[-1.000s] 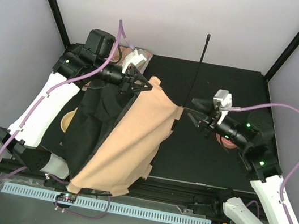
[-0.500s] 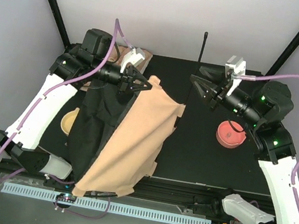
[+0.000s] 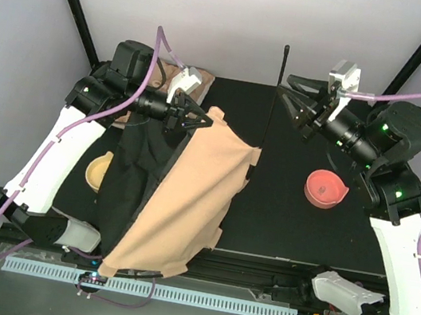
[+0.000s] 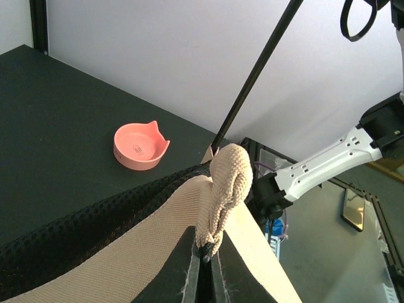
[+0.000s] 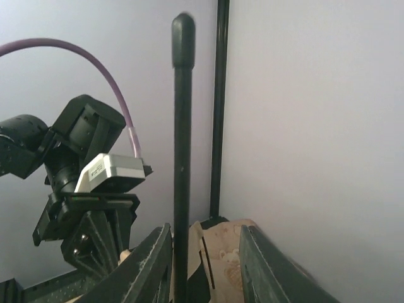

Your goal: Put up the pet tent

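1. The overhead view is showing the whole pet tent (image 3: 197, 188), tan canvas with black lining, lying draped over the left half of the desk (image 3: 289, 219) and hanging over its near edge.
2. Only the left wrist view is showing the grasp closely: the left tool (image 4: 205, 252) is pinching a bunched tan corner of the canvas, its fingers pressed together on the cloth and lifting it off the desk.
3. That same view is showing the thin black pole (image 3: 274, 95) rising at a slant from just behind the bunched corner.
4. The right wrist view is showing the pole's rounded tip and the right tool (image 5: 203, 232), its fingers spread with the pole standing between them, close to one finger and well apart from the other.
5. From overhead, the right tool is sitting high at the far edge of the desk, near the top of the pole.
6. A white camera housing (image 5: 112, 167) on the left arm is facing the right wrist view; any print on it is too small to read.
7. A pink bowl (image 3: 325, 189) with cat ears is sitting on the right of the desk, apart from the tent.
8. A tan bowl (image 3: 98, 171) is peeking out beside the black lining on the left.
9. A beige floral cushion (image 5: 222, 255) is lying at the far edge, partly hidden by the left arm.
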You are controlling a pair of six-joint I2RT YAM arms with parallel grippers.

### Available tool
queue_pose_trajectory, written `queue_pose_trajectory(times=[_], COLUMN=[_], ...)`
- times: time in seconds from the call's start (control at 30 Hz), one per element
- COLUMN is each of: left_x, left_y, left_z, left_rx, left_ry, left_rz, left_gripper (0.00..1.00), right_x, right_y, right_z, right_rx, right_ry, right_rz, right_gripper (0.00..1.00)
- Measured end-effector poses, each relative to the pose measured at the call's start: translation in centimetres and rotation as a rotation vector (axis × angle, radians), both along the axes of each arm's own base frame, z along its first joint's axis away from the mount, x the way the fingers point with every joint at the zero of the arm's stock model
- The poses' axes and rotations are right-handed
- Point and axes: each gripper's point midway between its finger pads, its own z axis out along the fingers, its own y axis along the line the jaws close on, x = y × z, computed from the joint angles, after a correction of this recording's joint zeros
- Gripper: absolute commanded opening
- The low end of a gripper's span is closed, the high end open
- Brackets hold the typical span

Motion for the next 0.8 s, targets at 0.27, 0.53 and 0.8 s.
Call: queue_pose_trajectory(times=[0.27, 0.53, 0.8], left_x=[-0.1, -0.1, -0.7], left_y=[0.0, 0.0, -0.3], left_z=[0.1, 0.0, 2.0], left_rx=[-0.002, -0.002, -0.04], left_ry=[0.003, 0.009, 0.056], left_rz=[-0.001, 0.0, 0.02], left_gripper=[0.02, 0.01, 0.02], right_x=[1.0, 1.1, -0.8], right_y=[0.8, 1.2, 1.3], right_z=[0.9, 1.1, 1.1], right_rx=[0.0, 0.004, 0.0], right_ry=[-0.007, -0.002, -0.027], right_rz=[0.017, 0.045, 0.103], right_gripper=[0.27, 0.01, 0.01])
